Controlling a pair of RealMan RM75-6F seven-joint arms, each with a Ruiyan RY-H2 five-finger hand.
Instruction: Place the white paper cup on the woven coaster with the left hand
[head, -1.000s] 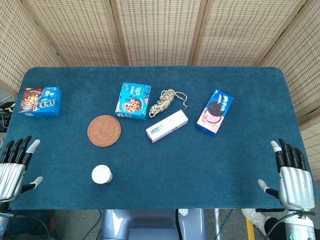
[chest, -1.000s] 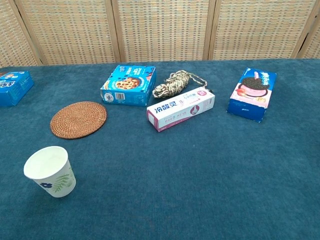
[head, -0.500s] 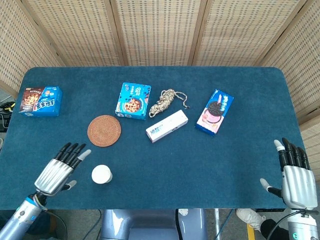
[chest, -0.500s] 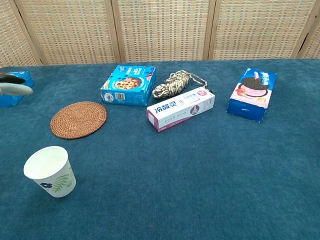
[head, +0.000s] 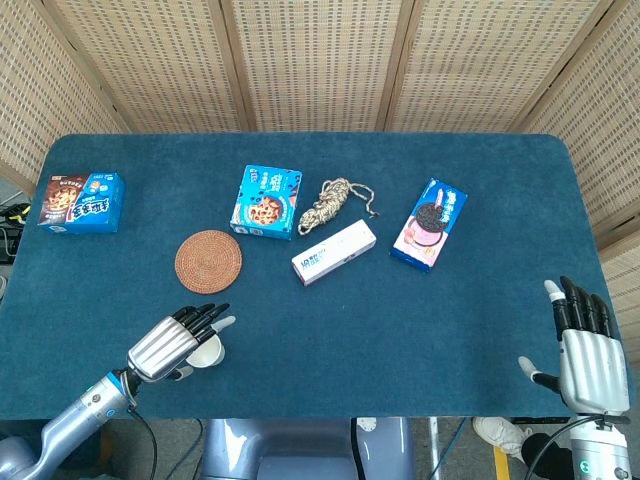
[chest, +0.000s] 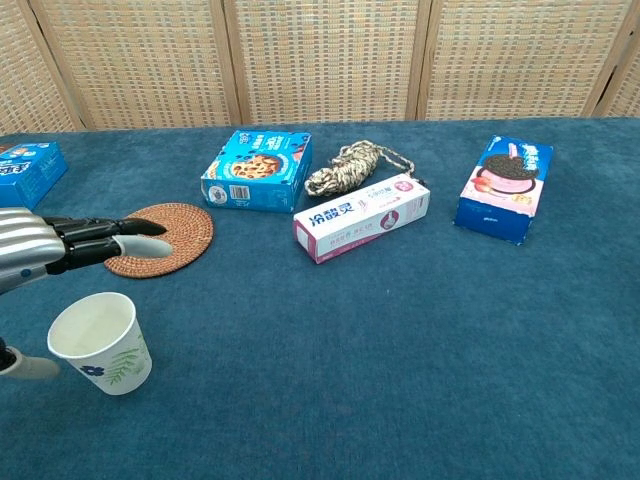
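Note:
The white paper cup (chest: 100, 342) with a blue flower print stands upright near the table's front left; in the head view the cup (head: 207, 353) is partly hidden under my left hand. My left hand (head: 178, 340) hovers right over and beside it, fingers extended and close together, holding nothing; in the chest view the left hand (chest: 60, 245) is above and left of the cup, thumb low beside it. The round woven coaster (head: 208, 261) lies bare just beyond the cup. My right hand (head: 583, 345) is open at the front right edge.
A blue cookie box (head: 266, 201), a rope bundle (head: 334, 203), a white toothpaste box (head: 334, 252) and an Oreo box (head: 429, 224) lie mid-table. Another cookie box (head: 81, 202) sits at the far left.
My left hand has swept rightward from the table's left edge to the cup. The cup and the right hand have stayed put.

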